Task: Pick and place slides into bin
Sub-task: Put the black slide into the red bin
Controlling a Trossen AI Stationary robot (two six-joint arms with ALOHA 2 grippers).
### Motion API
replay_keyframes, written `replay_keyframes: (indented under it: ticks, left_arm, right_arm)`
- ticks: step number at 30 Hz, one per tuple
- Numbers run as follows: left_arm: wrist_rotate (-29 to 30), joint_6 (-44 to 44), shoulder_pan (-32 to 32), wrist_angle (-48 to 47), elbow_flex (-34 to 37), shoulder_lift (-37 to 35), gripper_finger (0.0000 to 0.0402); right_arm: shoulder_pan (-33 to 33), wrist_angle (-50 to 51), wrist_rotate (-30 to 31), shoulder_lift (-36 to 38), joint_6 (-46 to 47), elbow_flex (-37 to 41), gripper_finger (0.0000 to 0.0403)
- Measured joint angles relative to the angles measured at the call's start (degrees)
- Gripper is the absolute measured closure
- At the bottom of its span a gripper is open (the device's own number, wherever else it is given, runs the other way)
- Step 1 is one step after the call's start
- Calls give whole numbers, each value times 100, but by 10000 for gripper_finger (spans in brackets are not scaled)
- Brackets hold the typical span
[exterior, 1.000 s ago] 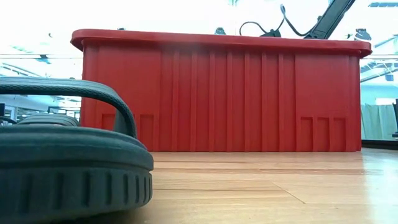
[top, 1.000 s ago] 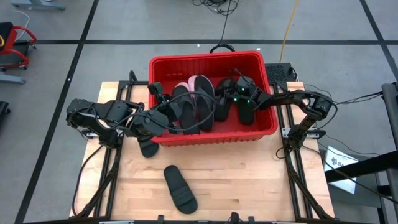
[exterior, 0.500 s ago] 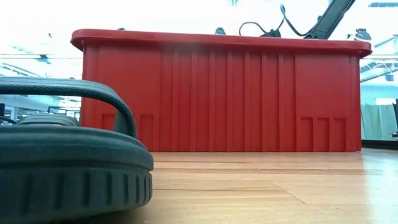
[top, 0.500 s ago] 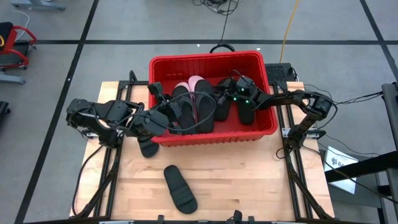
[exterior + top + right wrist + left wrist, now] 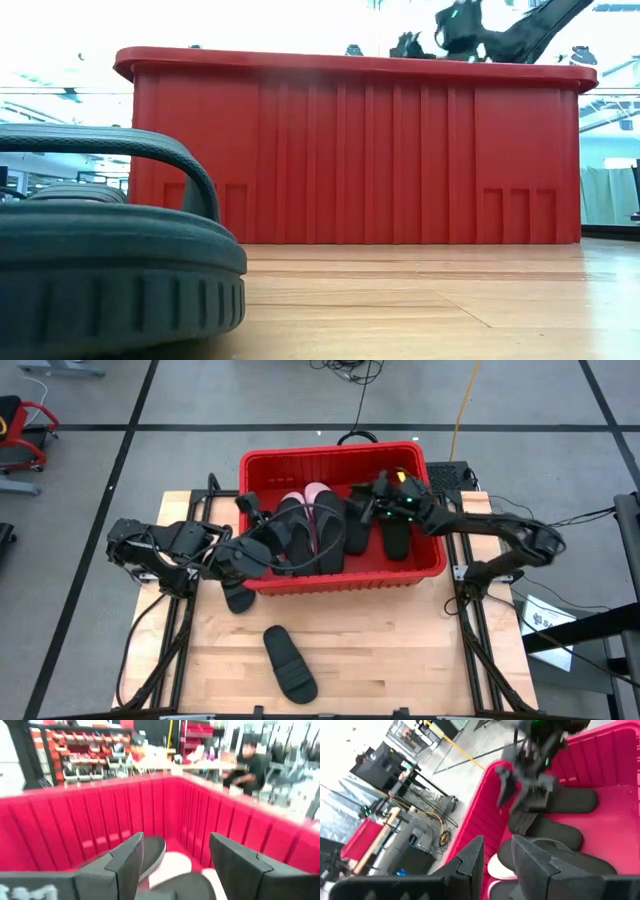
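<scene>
- Right gripper [image 5: 375, 495] is over the far right part of the bin [image 5: 340, 582], its fingers [image 5: 125, 865] part open with nothing between them.
- Left gripper [image 5: 262, 540] is at the bin's left front, reaching over the rim; its fingers [image 5: 470, 857] have a small gap, and I cannot tell if they hold something.
- 2 black slides with pink ends [image 5: 308, 493] lie inside the bin, left of 2 plain black slides [image 5: 394, 538].
- 2 black slides are on the table [image 5: 400, 650]: 1 slide [image 5: 289, 664] lies well in front of the bin, 1 partly hidden slide [image 5: 237, 598] sits under the left arm, near the bin's front left corner.
- The bin is 1 red crate with ribbed walls and a thick rim.
</scene>
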State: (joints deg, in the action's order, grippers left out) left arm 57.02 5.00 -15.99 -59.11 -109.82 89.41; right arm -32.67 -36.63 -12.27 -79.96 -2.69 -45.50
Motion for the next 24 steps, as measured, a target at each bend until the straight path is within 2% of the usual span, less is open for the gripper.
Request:
replay_keyframes:
  ticks: [5,8,10,15,21,24]
  left_arm:
    - [-113,-1109,-71,-805,0,-24,293]
    - [-570,-1988,-156,-1356,0,-26,293]
    - [-1185,-2581,-223,-1721,0,-26,293]
    - [-3285,-4187,-359,-2325,96,-32,293]
    - [-4470,-5141,-799,-1997,939,-22,293]
    - [-5021,-5375,-1034,-1274,1506,-31,293]
  right_arm:
    - [327,1058,0,1072,-601,-2,193]
    - [658,1913,3,1667,-1116,-2,193]
    - [906,2411,7,2026,-1357,-2,193]
    - [1496,3233,11,2694,-1474,-2,195]
    - [2104,3731,14,3130,-1476,-2,196]
    - [2365,3905,15,3264,-1476,-2,197]
